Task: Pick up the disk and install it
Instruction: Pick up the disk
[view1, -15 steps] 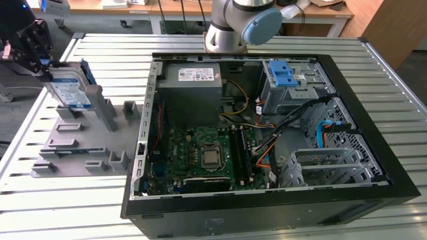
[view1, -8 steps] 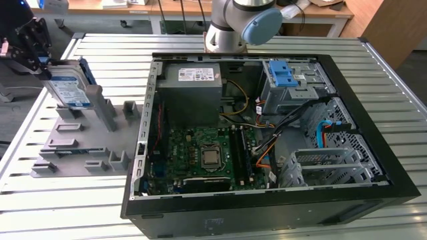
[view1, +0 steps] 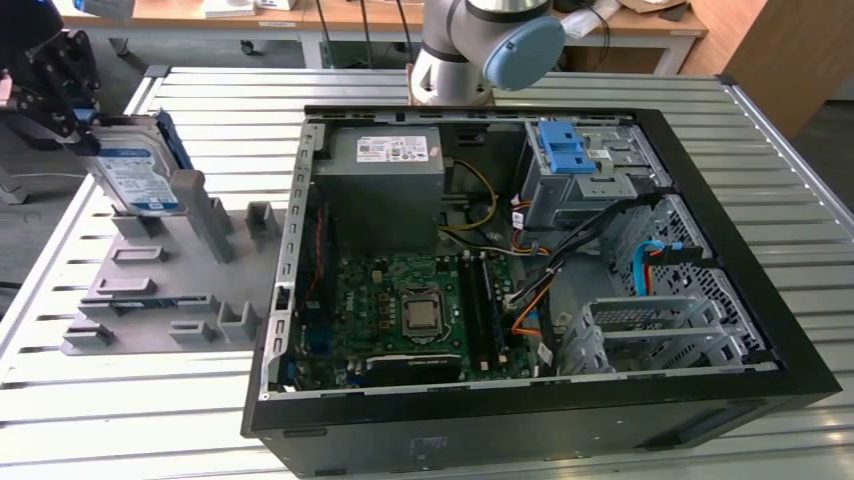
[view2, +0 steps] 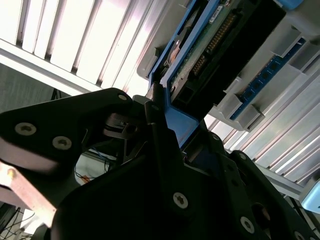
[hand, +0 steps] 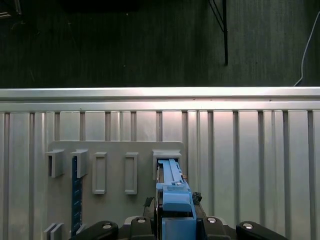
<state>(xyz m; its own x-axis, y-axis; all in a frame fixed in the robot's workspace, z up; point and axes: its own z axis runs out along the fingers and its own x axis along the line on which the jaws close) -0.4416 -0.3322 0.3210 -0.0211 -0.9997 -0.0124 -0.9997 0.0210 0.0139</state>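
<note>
The disk (view1: 134, 172), a silver-grey drive with a white-and-blue label in a blue carrier frame, stands on edge at the exterior view's far left. Its lower end sits in a slot of the grey holder plate (view1: 174, 290). My black gripper (view1: 78, 125) is at the disk's upper end, shut on the carrier. In the second wrist view the fingers (view2: 160, 130) clamp the blue frame, and the disk's (view2: 215, 45) circuit-board side runs away from them. The first wrist view looks along the disk's blue edge (hand: 172, 182) from the gripper (hand: 175, 222) down to the holder slot.
An open black computer case (view1: 747, 300) lies on the slatted metal table, to the exterior view's right of the holder. Inside are a grey drive bay with a blue latch (view1: 577, 158), an open metal cage (view1: 654, 330), the motherboard (view1: 414, 310) and loose cables. The arm's base (view1: 467, 50) stands behind the case.
</note>
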